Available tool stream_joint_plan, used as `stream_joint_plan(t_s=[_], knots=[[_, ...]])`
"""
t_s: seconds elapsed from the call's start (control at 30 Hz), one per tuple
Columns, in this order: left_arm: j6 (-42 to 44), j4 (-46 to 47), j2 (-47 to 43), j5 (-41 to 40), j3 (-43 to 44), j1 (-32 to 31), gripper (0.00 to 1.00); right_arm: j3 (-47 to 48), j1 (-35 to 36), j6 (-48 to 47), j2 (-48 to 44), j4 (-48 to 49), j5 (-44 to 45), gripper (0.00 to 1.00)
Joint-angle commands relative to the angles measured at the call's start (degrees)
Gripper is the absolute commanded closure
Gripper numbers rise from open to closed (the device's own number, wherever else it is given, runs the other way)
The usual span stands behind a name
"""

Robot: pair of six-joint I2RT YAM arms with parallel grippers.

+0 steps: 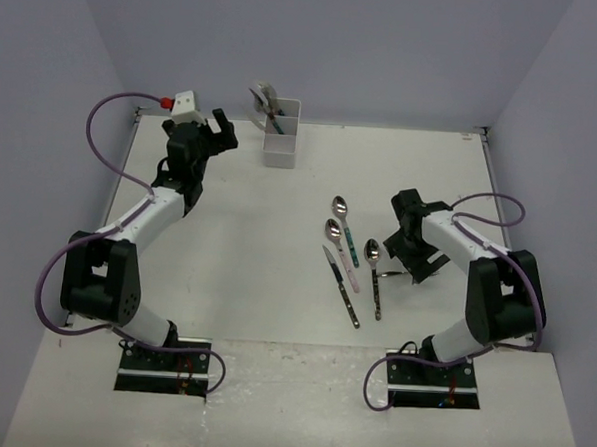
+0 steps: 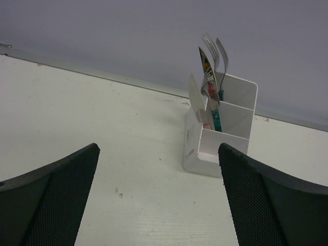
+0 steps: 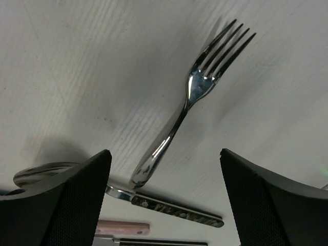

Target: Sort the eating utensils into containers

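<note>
The white compartment container (image 1: 282,143) stands at the back of the table, with forks and a knife (image 1: 264,97) upright in it. In the left wrist view the container (image 2: 233,120) is ahead and right of my open, empty left gripper (image 2: 159,148), which hovers left of it (image 1: 223,127). Several utensils lie mid-table: a teal-handled spoon (image 1: 345,224), a pink-handled spoon (image 1: 343,254), a black-handled knife (image 1: 343,291) and a dark-handled spoon (image 1: 375,278). My right gripper (image 3: 165,154) is open, low over an all-silver fork (image 3: 190,95), its fingers either side of the handle end without touching it.
The dark-handled spoon's handle (image 3: 177,210) lies just past the fork's handle end, with the pink handle (image 3: 123,227) beyond it. Pale walls close the table at the back and both sides. Purple cables (image 1: 103,133) loop off both arms.
</note>
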Motion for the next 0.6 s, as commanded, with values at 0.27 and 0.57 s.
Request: stream_joint_plan(t_s=[0.27,0.57], knots=[[2.8,-0.9,0.4,-0.9,3.0,0.3,0.01,-2.1,-1.5,6.7,1.7,4.2,-0.2,0.48],[4.0,0.6,0.4,-2.5,3.8,0.3,0.0,-3.3,-1.5,11.5,0.6,0.7,-1.5,0.44]])
